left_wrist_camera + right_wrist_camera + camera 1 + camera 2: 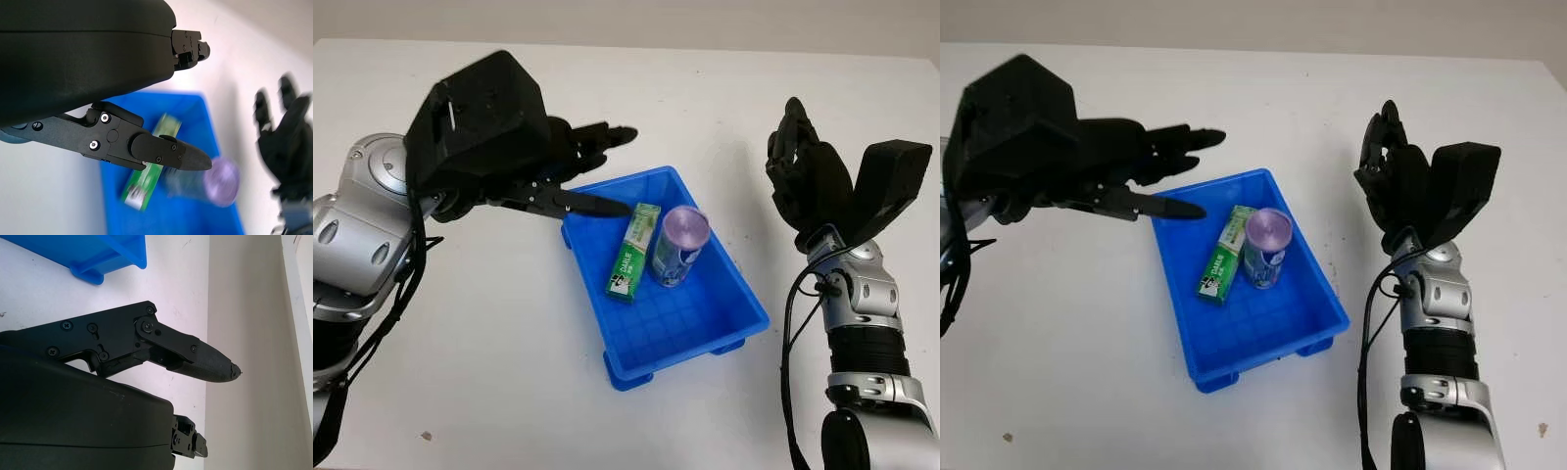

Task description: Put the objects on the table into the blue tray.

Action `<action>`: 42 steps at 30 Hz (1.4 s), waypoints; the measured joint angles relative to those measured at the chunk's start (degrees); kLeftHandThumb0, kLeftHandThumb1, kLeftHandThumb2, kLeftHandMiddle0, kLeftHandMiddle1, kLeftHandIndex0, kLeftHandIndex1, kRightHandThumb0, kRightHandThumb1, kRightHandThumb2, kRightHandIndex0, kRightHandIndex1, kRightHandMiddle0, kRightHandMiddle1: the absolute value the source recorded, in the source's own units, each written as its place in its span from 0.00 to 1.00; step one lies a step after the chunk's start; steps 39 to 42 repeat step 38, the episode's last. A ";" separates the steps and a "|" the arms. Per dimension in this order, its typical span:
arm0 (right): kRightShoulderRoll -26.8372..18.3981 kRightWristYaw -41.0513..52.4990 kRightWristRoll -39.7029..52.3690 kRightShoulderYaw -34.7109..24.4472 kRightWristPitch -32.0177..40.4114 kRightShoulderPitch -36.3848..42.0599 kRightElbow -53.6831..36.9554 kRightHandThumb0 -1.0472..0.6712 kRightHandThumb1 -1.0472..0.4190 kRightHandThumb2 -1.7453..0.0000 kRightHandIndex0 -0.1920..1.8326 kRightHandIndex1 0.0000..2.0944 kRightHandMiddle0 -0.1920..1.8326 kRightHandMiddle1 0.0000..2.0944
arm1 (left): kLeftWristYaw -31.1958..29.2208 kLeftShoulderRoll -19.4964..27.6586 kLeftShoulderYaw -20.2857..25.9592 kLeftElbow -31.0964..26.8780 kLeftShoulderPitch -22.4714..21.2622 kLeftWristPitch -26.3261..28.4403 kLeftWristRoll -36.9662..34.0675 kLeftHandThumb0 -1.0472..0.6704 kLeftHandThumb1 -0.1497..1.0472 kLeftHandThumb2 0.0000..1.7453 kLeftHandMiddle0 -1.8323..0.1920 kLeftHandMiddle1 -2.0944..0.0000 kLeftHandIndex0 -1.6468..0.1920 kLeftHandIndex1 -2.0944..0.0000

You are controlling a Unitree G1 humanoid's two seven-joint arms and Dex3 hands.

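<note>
The blue tray (724, 323) sits mid-table. Inside it lie a green box (633, 252) and a can with a purple lid (680, 244), side by side near the tray's far end; both also show in the left wrist view, the green box (149, 180) and the can (215, 181). My left hand (597, 171) hovers open over the tray's far left corner, holding nothing. My right hand (808, 166) is raised to the right of the tray, open and empty.
The white table (489, 372) stretches around the tray. A small dark speck (428, 436) lies near the front left. A wall (244, 308) borders the table's far edge beyond the right hand.
</note>
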 measured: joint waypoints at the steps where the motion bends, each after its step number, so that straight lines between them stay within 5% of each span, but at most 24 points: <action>1: 0.00 -0.12 -0.09 0.08 0.00 0.00 0.00 0.23 0.00 0.55 0.00 0.00 0.00 0.00 | 2.10 -1.37 1.48 -0.21 0.40 -0.94 0.26 0.29 1.00 0.09 0.98 0.57 0.99 0.51; 5: 0.01 -0.29 -0.10 0.18 0.03 -0.02 0.00 0.23 0.00 0.55 0.00 0.00 0.00 0.00 | 13.29 -7.89 6.46 1.34 2.54 -8.03 3.17 0.28 1.00 0.16 1.00 0.25 1.00 0.34; 8: 0.00 -0.27 -0.03 0.13 0.34 -0.08 0.02 0.22 0.00 0.55 0.00 0.00 0.00 0.00 | 21.07 -11.39 9.59 6.45 3.31 -17.39 5.84 0.29 1.00 0.21 1.00 0.23 1.00 0.31; 9: 0.00 -0.30 -0.05 0.16 0.44 -0.11 0.05 0.22 0.00 0.56 0.00 0.00 0.00 0.00 | 23.07 -12.79 10.93 8.99 3.31 -20.81 5.91 0.30 1.00 0.26 1.00 0.39 1.00 0.42; 11: 0.03 -0.32 -0.03 0.19 0.51 -0.26 0.08 0.22 0.00 0.56 0.00 0.00 0.00 0.00 | 26.35 -15.03 13.15 14.63 3.27 -27.01 5.84 0.27 1.00 0.25 1.00 0.48 1.00 0.47; 15: 0.12 -0.03 0.02 0.23 0.43 -0.64 0.52 0.22 0.00 0.56 0.00 0.00 0.00 0.00 | 29.52 -17.01 16.93 28.52 2.89 -38.30 4.60 0.22 1.00 0.30 0.97 0.87 1.00 0.79; 17: 0.12 -0.03 -0.01 0.22 0.40 -0.72 0.57 0.22 0.00 0.55 0.00 0.00 0.00 0.00 | 29.16 -17.13 18.30 34.36 2.82 -41.52 3.52 0.20 1.00 0.33 0.99 0.96 1.00 0.92; 20: 0.15 0.56 0.13 0.20 -0.05 -0.73 0.61 0.22 0.00 0.54 0.00 0.00 0.00 0.00 | 26.41 -16.88 18.54 38.06 3.64 -42.27 2.72 0.20 1.00 0.36 1.00 1.00 1.00 0.99; 31: 0.23 1.28 0.36 -0.12 -0.90 -0.84 0.66 0.22 0.00 0.54 0.00 0.00 0.00 0.00 | 22.47 -18.87 19.56 45.61 8.72 -43.58 -0.73 0.18 1.00 0.40 1.00 1.00 1.00 1.00; 42: 0.22 2.20 0.36 0.09 -0.90 -0.82 0.82 0.23 0.00 0.52 0.00 0.00 0.00 0.00 | 25.00 -22.55 20.10 45.76 12.23 -44.46 -2.09 0.18 1.00 0.42 1.00 1.00 1.00 1.00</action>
